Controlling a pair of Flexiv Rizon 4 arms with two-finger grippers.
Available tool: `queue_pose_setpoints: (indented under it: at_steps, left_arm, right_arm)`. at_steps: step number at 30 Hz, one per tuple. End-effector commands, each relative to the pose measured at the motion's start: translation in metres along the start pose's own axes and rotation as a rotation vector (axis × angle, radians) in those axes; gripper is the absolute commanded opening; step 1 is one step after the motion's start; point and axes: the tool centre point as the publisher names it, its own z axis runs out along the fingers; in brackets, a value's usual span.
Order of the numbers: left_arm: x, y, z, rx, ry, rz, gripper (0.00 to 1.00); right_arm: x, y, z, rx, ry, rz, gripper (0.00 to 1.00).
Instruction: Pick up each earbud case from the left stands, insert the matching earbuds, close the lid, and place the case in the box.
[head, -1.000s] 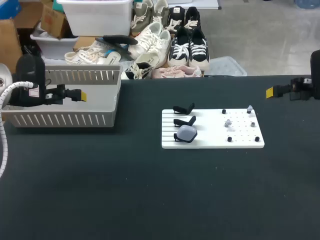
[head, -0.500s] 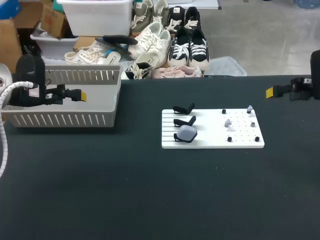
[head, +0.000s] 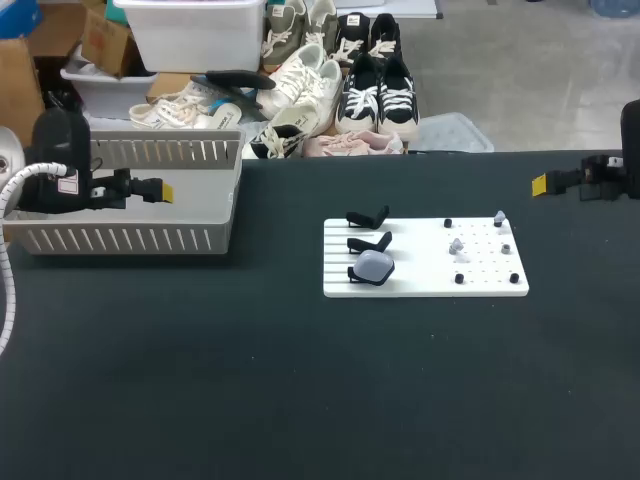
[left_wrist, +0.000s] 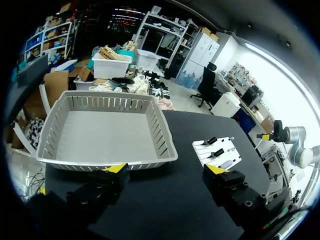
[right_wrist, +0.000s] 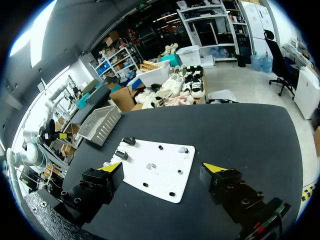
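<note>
Only your head view showed the earbud case (head: 376, 265) plainly, centre-frame. Your right gripper (right_wrist: 163, 168), spread wide, half hid it; your left gripper (left_wrist: 166, 170) gaped too.

The head view looks down from high behind onto the whole bench (head: 200, 380). The left wrist view faces the basket (left_wrist: 107, 161) close by; the right wrist view faces the white board (right_wrist: 160, 175). All 3 share that board.

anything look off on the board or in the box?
Nothing spilled or askew. One oddity: only the nearest of three stands holds a case; the other two are bare, yet the box looks empty in the left wrist view.
</note>
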Motion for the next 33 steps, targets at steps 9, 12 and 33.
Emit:
queue_pose_setpoints:
  at_steps: [9, 12, 33]
  left_arm:
    - [-0.027, -0.035, 0.011, 0.112, -0.008, 0.245, 1.0]
    - [-0.033, -0.047, 0.014, 0.186, -0.003, 0.322, 1.0]
    - [-0.033, -0.1, 0.068, 0.487, 0.074, 0.753, 1.0]
  right_arm:
    - [0.0, -0.002, 0.0, -0.007, 0.001, -0.001, 1.0]
    - [0.0, -0.002, 0.0, -0.007, 0.001, -0.001, 1.0]
    - [0.0, -0.002, 0.0, -0.007, 0.001, -0.001, 1.0]
